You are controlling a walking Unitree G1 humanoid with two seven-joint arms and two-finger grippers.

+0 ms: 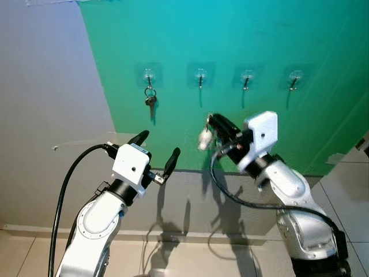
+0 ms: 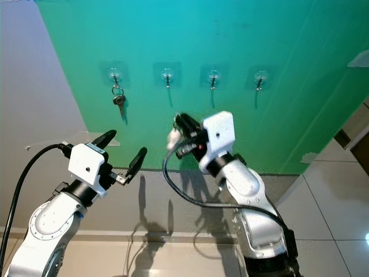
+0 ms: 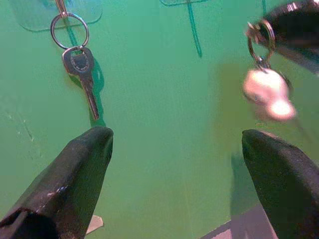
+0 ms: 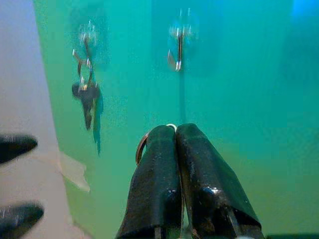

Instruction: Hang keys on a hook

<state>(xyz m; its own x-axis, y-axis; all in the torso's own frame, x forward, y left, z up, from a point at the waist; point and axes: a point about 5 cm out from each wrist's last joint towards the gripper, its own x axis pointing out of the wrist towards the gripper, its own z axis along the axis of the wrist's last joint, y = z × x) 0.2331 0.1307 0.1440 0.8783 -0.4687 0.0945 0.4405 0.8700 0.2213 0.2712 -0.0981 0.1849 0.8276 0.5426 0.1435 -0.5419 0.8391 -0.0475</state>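
Both silver arms rise from the bottom of the head views toward a green wall (image 1: pixel 277 34). Nearest on the robot's left, the left gripper (image 1: pixel 155 151) is raised with its two black fingers spread wide apart and nothing between them. Slightly farther in, the right gripper (image 1: pixel 212 122) has its fingers pressed together on a ring of keys (image 3: pixel 261 38), pinching the metal ring; a pale tag (image 1: pixel 205 139) dangles below the fingertips, just short of the wall. In the left wrist view this ring and tag hang beside the right gripper's dark tip.

Behind the arms, a grey band (image 1: pixel 190 196) runs along the foot of the wall above a tiled floor (image 1: pixel 346 190). Farthest, four clear stick-on hooks sit in a row on the green surface. The leftmost hook (image 1: pixel 149 75) carries a hanging key (image 1: pixel 150 101) on a ring. The second hook (image 1: pixel 200 77) is above the right gripper, and the third hook (image 1: pixel 247 78) and fourth hook (image 1: pixel 295 78) lie further to the right.
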